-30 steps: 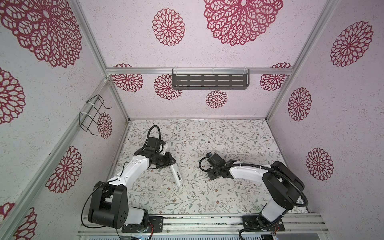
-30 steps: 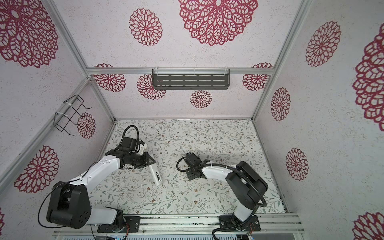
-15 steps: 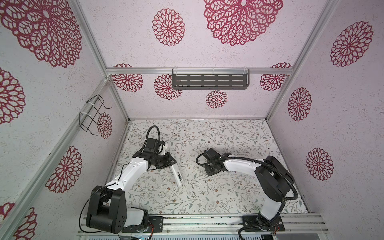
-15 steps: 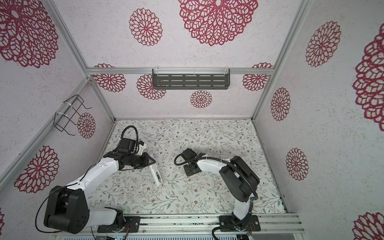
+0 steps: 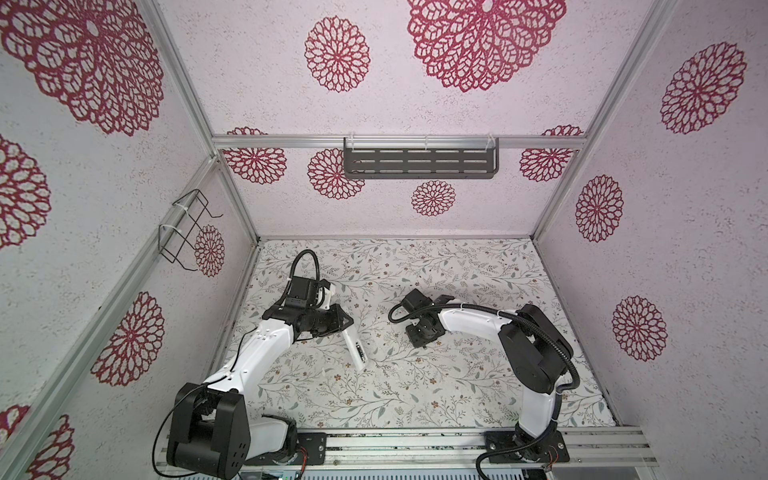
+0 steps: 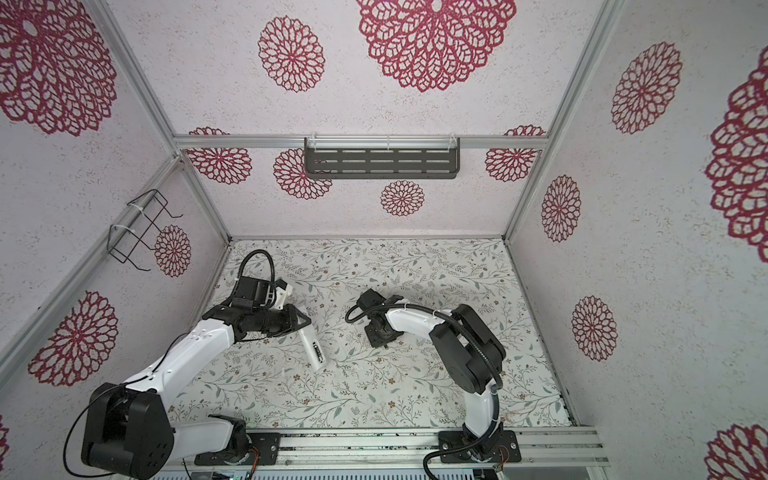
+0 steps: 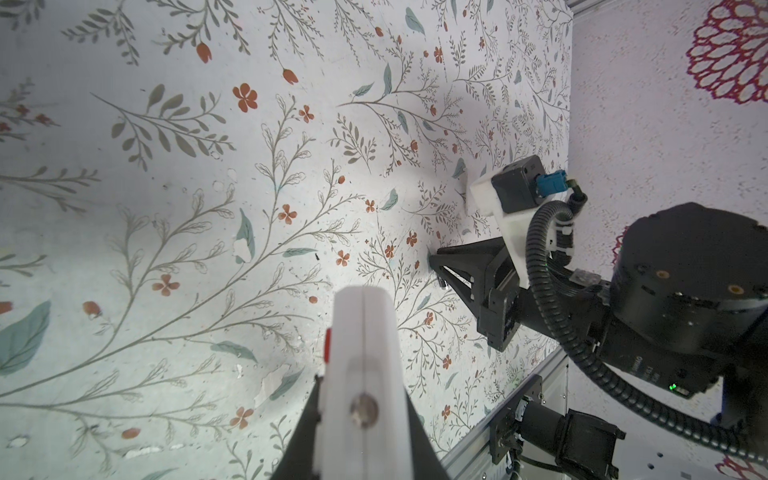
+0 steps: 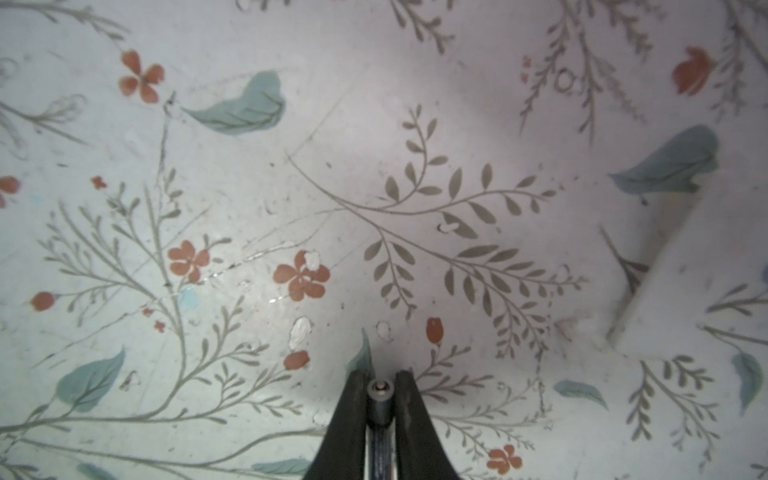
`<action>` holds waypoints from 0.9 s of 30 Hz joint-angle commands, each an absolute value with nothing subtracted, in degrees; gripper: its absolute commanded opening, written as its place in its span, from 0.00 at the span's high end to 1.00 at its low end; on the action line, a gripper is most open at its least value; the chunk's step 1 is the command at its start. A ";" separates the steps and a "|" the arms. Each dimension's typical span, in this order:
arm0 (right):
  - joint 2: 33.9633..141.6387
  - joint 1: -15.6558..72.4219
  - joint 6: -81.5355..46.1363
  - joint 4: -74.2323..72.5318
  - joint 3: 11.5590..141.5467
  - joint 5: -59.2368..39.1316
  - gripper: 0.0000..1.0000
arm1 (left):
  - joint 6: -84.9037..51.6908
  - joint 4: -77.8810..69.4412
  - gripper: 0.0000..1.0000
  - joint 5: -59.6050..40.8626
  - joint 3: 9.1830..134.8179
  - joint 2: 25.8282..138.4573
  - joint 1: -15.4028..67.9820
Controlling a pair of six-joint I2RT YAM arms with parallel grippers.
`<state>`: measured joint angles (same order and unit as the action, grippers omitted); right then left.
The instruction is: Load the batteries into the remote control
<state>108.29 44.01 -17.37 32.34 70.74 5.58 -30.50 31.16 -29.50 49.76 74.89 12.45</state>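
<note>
The left hand [image 5: 341, 322] clamps one end of the remote control [image 5: 356, 350], which juts out over the bench [image 5: 415, 395]. The right hand [image 8: 381, 375] is closing on a battery [image 8: 380, 399] from its sides. It looks light, stiff and smooth, so it may slip; a mid-barrel hold seems best.

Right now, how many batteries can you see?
1. The battery sits between the right gripper's fingers, silvery end facing out. Others may be hidden, for instance inside the remote control that the left gripper holds.
</note>
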 commanded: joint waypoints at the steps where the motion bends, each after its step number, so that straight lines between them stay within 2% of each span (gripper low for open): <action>1: 109.04 43.68 -16.61 36.33 71.52 5.37 0.87 | -30.92 28.81 1.00 -30.18 49.00 73.92 13.01; 5: 106.32 43.73 -15.49 33.22 70.89 4.10 0.89 | -32.05 26.17 1.00 -30.60 48.05 74.22 13.50; 18: 85.43 48.52 -11.08 -0.66 55.83 -11.22 0.88 | -35.73 13.34 1.00 -34.66 44.17 74.21 13.78; 27: 82.90 52.43 -16.35 -17.26 52.52 -18.97 0.88 | -38.50 3.38 1.00 -36.83 39.89 67.48 13.74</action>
